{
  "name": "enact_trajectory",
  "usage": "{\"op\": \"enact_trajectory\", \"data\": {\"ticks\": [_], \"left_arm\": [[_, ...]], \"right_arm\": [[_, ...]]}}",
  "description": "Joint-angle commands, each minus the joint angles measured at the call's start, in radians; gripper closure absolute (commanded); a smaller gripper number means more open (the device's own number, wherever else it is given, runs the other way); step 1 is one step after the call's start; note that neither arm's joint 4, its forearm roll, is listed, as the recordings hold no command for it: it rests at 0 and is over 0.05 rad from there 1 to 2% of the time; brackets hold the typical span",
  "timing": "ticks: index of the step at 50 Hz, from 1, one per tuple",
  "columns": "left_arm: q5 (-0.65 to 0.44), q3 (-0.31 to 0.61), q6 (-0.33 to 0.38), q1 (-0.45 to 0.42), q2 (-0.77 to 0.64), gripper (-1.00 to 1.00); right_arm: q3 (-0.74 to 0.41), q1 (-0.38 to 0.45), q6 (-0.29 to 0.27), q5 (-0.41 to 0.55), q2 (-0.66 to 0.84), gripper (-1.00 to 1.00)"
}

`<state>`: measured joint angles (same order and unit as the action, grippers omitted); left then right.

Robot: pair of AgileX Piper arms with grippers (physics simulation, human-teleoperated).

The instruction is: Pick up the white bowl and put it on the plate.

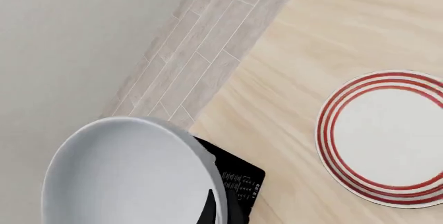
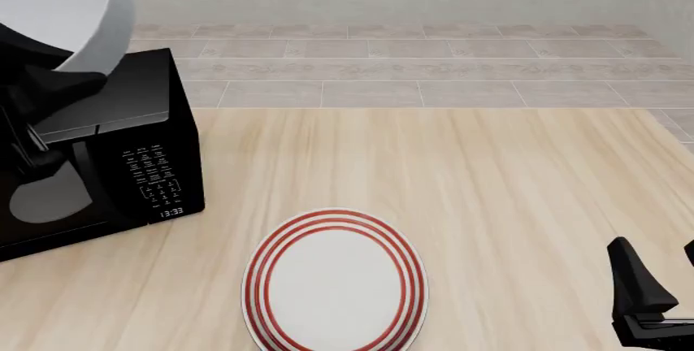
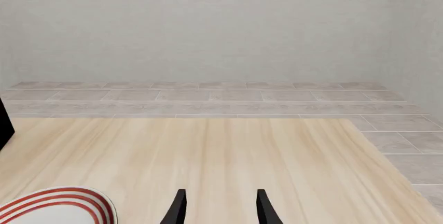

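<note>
Front view: left pincer (image 2: 67,75) grips (aloft) white bowl (image 2: 65,6).

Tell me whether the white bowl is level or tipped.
Tipped: the white bowl hangs steeply tilted above the microwave, its rim gripped by the left tool.

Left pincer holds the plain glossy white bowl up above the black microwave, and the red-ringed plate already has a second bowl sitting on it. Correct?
Not quite. The flat red-ringed plate is bare, as the front view shows. The left pincer does hold the plain glossy white bowl above the black microwave.
</note>
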<state>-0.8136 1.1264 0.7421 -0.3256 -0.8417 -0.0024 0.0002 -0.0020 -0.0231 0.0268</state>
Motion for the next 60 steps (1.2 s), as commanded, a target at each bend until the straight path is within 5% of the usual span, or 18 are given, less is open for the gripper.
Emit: {"op": "enact_trajectory", "data": {"ticks": [1, 19, 60], "left_arm": [[-0.012, 0.029, -0.057, -0.098, -0.002, 1.0], [-0.007, 0.037, -0.158, -0.272, -0.039, 1.0], [0.075, -0.041, -0.184, -0.539, -0.116, 1.0]], "right_arm": [[0.001, 0.0, 0.0, 0.001, -0.002, -1.0], [0.001, 0.0, 0.0, 0.001, -0.002, -1.0], [0.001, 0.0, 0.0, 0.001, -0.002, -1.0]]}}
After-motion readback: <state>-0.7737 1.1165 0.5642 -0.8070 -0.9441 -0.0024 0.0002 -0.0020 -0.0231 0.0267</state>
